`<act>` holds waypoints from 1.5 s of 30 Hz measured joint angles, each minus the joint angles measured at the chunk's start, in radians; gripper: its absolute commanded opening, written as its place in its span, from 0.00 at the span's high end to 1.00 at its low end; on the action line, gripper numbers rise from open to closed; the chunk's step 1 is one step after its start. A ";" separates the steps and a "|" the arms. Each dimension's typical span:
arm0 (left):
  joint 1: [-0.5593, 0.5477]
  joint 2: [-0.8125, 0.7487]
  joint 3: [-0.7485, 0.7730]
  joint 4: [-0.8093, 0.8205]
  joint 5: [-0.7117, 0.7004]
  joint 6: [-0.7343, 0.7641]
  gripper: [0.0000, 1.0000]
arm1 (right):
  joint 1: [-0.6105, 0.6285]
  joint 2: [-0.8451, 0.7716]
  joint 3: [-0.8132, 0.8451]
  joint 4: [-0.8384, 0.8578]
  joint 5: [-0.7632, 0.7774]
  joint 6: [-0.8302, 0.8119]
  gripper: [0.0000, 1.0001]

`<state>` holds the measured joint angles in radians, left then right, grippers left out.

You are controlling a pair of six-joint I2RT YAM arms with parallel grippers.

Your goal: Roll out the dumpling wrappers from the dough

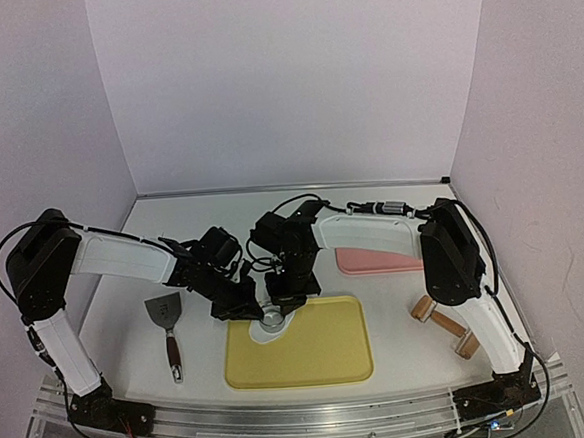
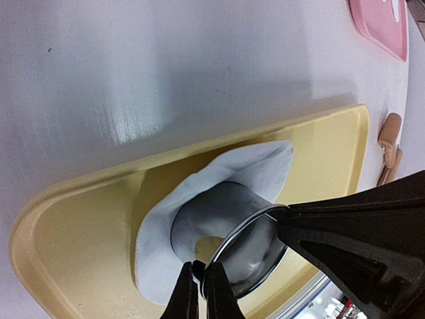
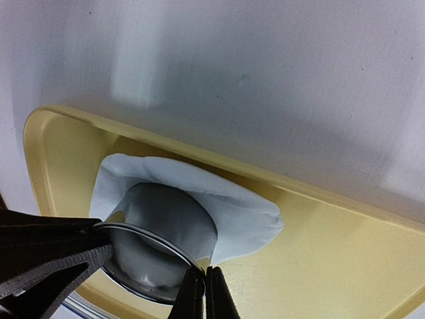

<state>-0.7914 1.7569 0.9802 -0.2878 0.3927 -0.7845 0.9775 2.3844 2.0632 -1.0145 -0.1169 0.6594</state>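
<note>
Dough [image 2: 265,166] — in tray [image 2: 80,219] corner | left gripper [image 2: 202,269], right gripper [image 3: 199,272] — both pinching ring cutter [image 2: 219,209] rim

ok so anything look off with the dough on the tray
Yes: the dough is crowded against the tray's far wall, its edge seeming to climb it rather than lie flat. The left pincer and right pincer both pinch the metal ring on it.

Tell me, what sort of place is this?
Probably a lab test bench, not a kitchen: bare white walls box in the table, two robot arms are bolted at its near edge, and a few cooking props lie out: yellow tray with dough, spatula, rolling pin.
</note>
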 measured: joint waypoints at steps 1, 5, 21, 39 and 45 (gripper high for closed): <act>0.000 0.000 0.000 0.000 0.000 -0.001 0.99 | 0.000 0.000 0.000 0.000 0.000 0.000 1.00; 0.000 0.000 0.000 -0.001 -0.003 0.000 1.00 | -0.001 0.001 0.000 0.001 -0.004 0.013 1.00; -0.006 0.000 0.006 -0.011 -0.018 0.000 1.00 | -0.009 -0.008 -0.027 0.023 -0.027 0.046 1.00; -0.011 0.001 0.014 -0.024 -0.031 0.000 1.00 | -0.015 -0.036 -0.089 0.074 -0.046 0.071 1.00; -0.011 0.005 0.019 -0.029 -0.031 0.000 1.00 | -0.015 -0.031 -0.073 0.061 -0.045 0.079 1.00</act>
<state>-0.8024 1.7622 0.9993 -0.3164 0.3618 -0.7849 0.9627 2.3539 1.9900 -0.9535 -0.1619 0.7380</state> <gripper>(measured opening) 0.006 0.023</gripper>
